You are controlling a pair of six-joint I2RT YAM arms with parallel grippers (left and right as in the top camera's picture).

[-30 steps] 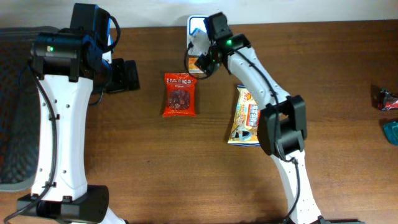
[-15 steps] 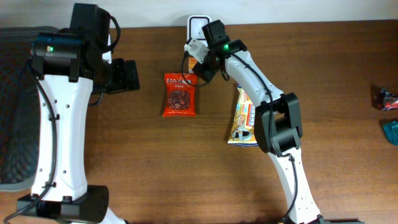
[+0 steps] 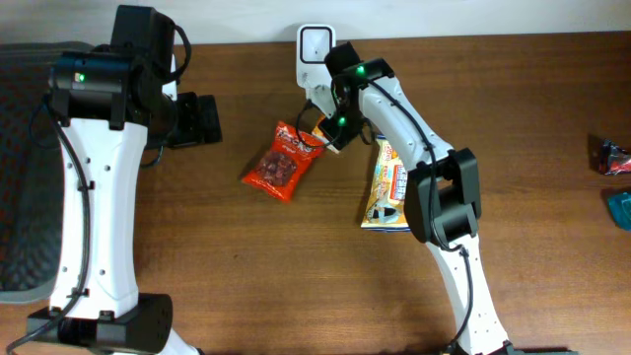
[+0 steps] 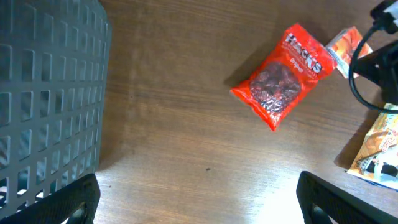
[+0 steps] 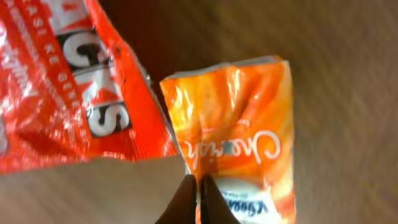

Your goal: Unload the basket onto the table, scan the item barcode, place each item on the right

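Right fingers (image 5: pixel 190 198) are pinching tight on the edge of the small orange packet (image 5: pixel 236 130), which is sitting right up against the red Hacks bag (image 3: pixel 283 161) over the bench (image 3: pixel 296 286), near the white scanner (image 3: pixel 314 44). Left fingers (image 3: pixel 205 120) are hanging wide open, gripping nothing, next to the grey basket (image 4: pixel 43 93).

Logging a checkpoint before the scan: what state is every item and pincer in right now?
left pincer: open, holding nothing.
right pincer: shut on the orange packet's edge.
orange packet: crinkled, pinched at one edge.
red Hacks bag: lying flat, turned diagonally, ungripped.
yellow snack bag: lying flat, partly under the right arm.
scanner: nothing presented yet.
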